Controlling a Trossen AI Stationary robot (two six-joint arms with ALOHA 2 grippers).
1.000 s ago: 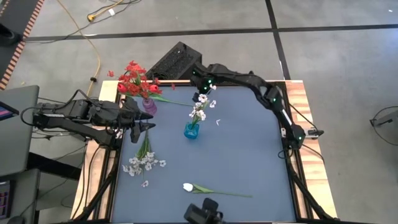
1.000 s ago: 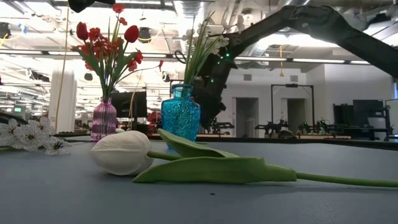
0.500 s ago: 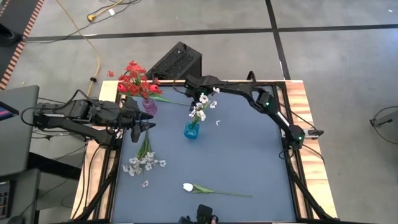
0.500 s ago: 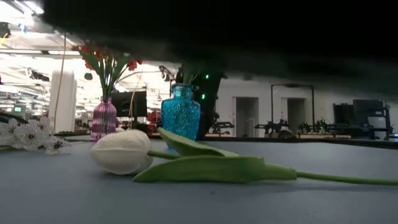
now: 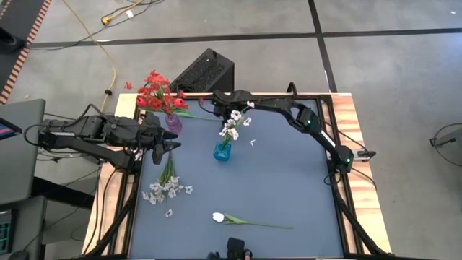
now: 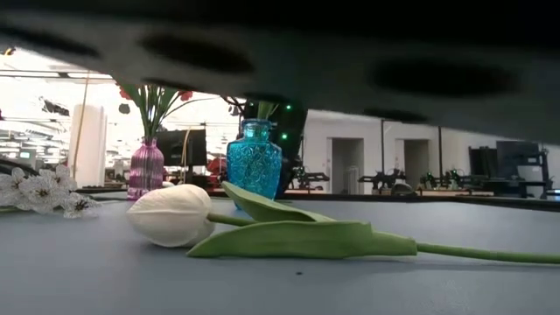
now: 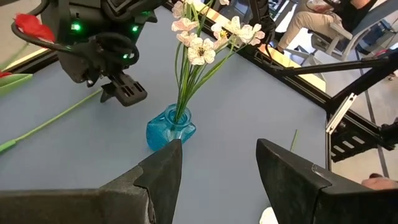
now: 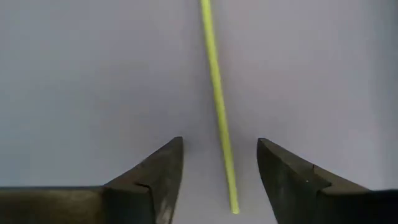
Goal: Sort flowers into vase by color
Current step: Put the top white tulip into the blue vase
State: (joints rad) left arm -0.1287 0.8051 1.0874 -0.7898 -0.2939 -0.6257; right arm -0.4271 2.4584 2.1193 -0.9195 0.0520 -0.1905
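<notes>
Nearest us, a white tulip (image 5: 219, 217) lies on the blue table (image 5: 289, 180), with a white blossom spray (image 5: 164, 189) beside the left gripper (image 5: 172, 144), which waits spread. Farther back, our right gripper (image 5: 219, 108), spread, straddles a green stem (image 8: 217, 106) lying near the purple vase (image 5: 173, 121). We judge we should centre the stem, descend, then pinch gently. We see no readable writing.

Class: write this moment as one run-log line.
right gripper: open above green stem | left gripper: open, idle at table's left | blue vase: white sprays | purple vase: red flowers
</notes>
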